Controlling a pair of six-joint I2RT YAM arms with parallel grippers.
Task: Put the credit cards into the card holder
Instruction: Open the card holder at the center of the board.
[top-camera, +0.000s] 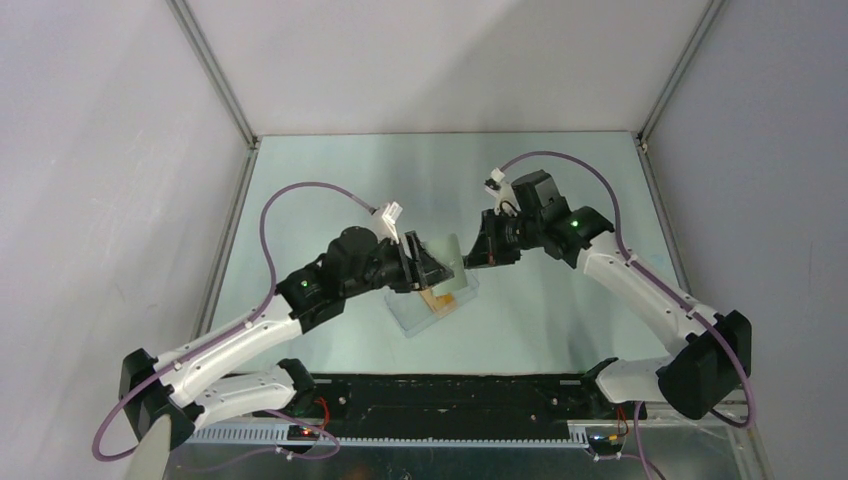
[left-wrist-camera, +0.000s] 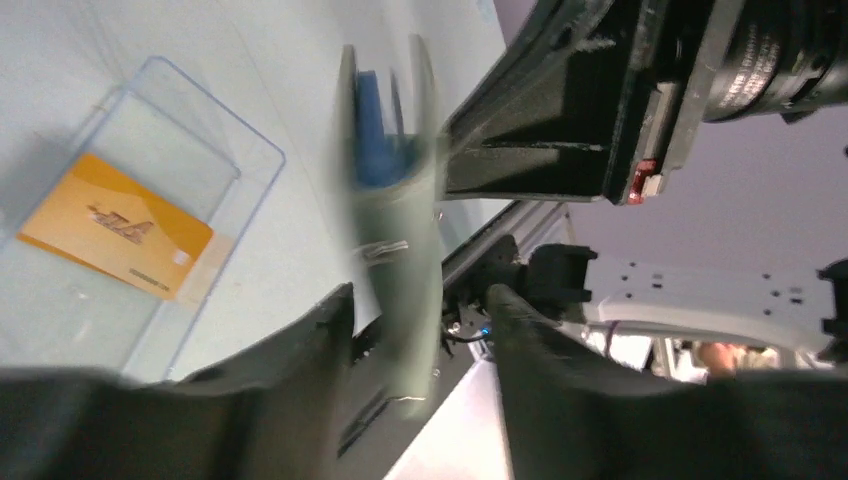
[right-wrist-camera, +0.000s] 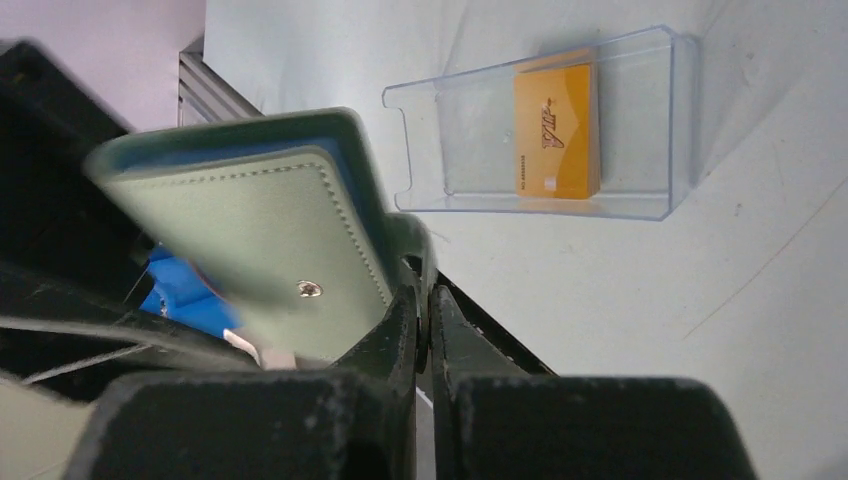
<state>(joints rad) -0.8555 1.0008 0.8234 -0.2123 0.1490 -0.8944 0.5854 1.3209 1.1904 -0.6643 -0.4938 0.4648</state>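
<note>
Item 1, my left pincer: reaching in over the table from the left. Fingers stand part-way apart, and the card holder's lower edge passes between them. A gap shows on one side of it. Whether the other finger touches it I cannot tell, as the wrist view is blurred there.

Item 2, clear box: open-topped, lying flat on the table just below and between my two pincers.

Item 3, credit cards: orange, with a dark mark mid-face, lying flat in one pile inside the clear box toward one end. The number in the pile cannot be read.

Item 4, card holder: grey-green, lifted off the table and standing on edge between my pincers, above the box. It is partly open, showing the blue lining. A snap stud shows on its outer face.

Item 5, my right pincer: reaching in from the right. Fingers are drawn close together and pinch one edge of the card holder.
</note>
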